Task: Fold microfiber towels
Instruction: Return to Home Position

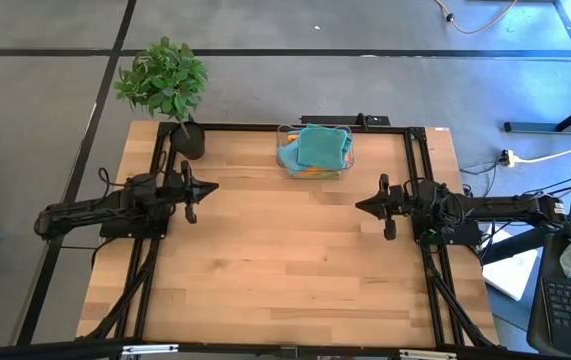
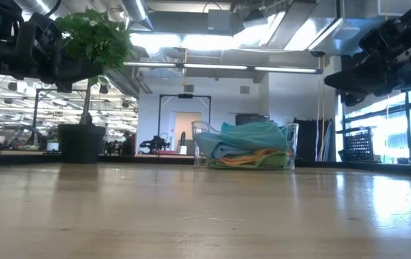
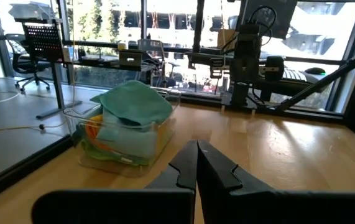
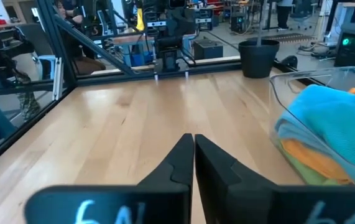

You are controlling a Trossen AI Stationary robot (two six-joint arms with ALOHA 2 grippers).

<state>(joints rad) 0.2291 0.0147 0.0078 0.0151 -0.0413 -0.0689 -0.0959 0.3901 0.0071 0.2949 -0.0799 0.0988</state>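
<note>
Microfiber towels (image 1: 322, 148) sitting folded in a pile inside the clear bin (image 2: 292, 147), at the middle of the far edge of the table (image 1: 285, 270). Teal lying on top, with orange and lime green showing underneath through the bin's wall in the low view. Heaping a little over the rim, likely only because of the height of the stack. Showing nowhere else on the wood in any view, so probably leaving nothing more to fold.

Left gripper (image 1: 211, 186) hovering over the table's left side, well apart from the bin, fingers pressed together and pinching nothing. Pointing inward, toward the middle of the table. Right gripper (image 1: 361, 206) hanging over the right side in a mirrored pose, fingers likewise closed tight on nothing, also well apart from the bin. Both riding high off the wood, going by the low view.

Reading as a resting pose rather than a working one: arms held symmetric, lifted and empty, keeping out of the way of the open middle and of the filled bin.

Potted plant (image 1: 165, 80) standing at the far left corner, just beyond the left arm, touching neither gripper and playing no part.
</note>
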